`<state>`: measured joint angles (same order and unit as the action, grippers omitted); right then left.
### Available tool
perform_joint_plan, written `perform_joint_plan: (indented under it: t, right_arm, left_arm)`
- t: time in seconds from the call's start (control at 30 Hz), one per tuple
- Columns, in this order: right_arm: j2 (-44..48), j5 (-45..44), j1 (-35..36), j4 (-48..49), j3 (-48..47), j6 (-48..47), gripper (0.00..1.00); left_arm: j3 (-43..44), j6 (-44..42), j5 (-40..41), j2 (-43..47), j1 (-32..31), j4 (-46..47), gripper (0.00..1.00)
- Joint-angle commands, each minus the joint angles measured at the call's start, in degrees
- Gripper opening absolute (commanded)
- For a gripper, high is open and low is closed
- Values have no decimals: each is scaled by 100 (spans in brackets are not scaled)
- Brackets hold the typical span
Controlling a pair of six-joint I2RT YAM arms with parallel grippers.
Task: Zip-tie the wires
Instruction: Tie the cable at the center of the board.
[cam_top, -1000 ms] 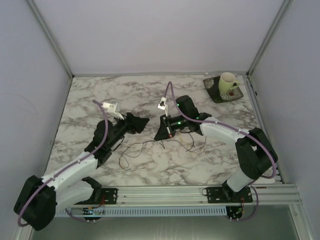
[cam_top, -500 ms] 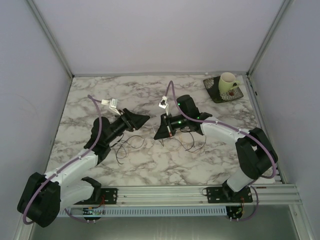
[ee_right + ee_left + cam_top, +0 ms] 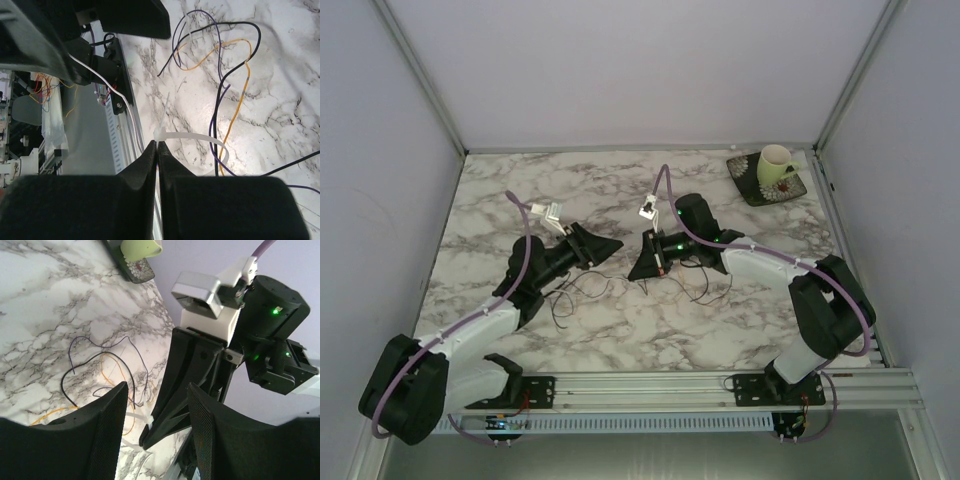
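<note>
The right claw (image 3: pixel 157 145) is clenched on the head end of a white zip tie (image 3: pixel 192 136), whose strap curves out in a loose loop around the wires (image 3: pixel 218 107). These thin black, orange and purple strands lie in slack curls on the marble surface (image 3: pixel 520 190), between and just in front of the two claws. A thin white tail seems to stick out from the head, forward of the right claw's fingers, though whether it is already threaded through the head is hard to tell. The left claw (image 3: pixel 603 245) faces the right one at close range, its jaws apart and holding nothing, with the white strap showing low in the gap of its own wrist view.

The step in hand looks like cinching: the loop is formed but not drawn tight. The next move probably calls for the left claw to line up on the free tail, pinch that slim strip squarely, and pull away from the head while the right claw anchors it
</note>
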<state>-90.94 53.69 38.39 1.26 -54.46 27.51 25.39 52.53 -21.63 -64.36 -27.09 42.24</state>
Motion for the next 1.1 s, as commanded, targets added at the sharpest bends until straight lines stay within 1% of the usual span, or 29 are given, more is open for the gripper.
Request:
perform_joint_plan:
  t: [0.0, 0.1, 0.47, 0.57, 0.7, 0.87, 1.07]
  right_arm:
    - [202, 36, -14, 391, -45, 132, 0]
    - [211, 62, -12, 426, -47, 156, 0]
    - [183, 16, -11, 598, -20, 283, 0]
    - [184, 19, -16, 699, 4, 345, 0]
    - [173, 58, -1, 733, 42, 361, 0]
    - [186, 74, 1, 743, 57, 369, 0]
    - [207, 62, 2, 761, 83, 387, 0]
  left_arm:
    - [-134, 46, -111, -26, 11, 304, 52]
    - [-164, -39, -98, -45, 2, 239, 51]
    - [-162, 82, -194, -363, -212, 706, 50]
    - [-172, 94, -162, -440, -313, 793, 45]
    - [-203, 79, -59, -464, -390, 858, 40]
    - [-144, 24, -68, -571, -428, 864, 37]
    - [-122, -44, -67, -658, -470, 875, 28]
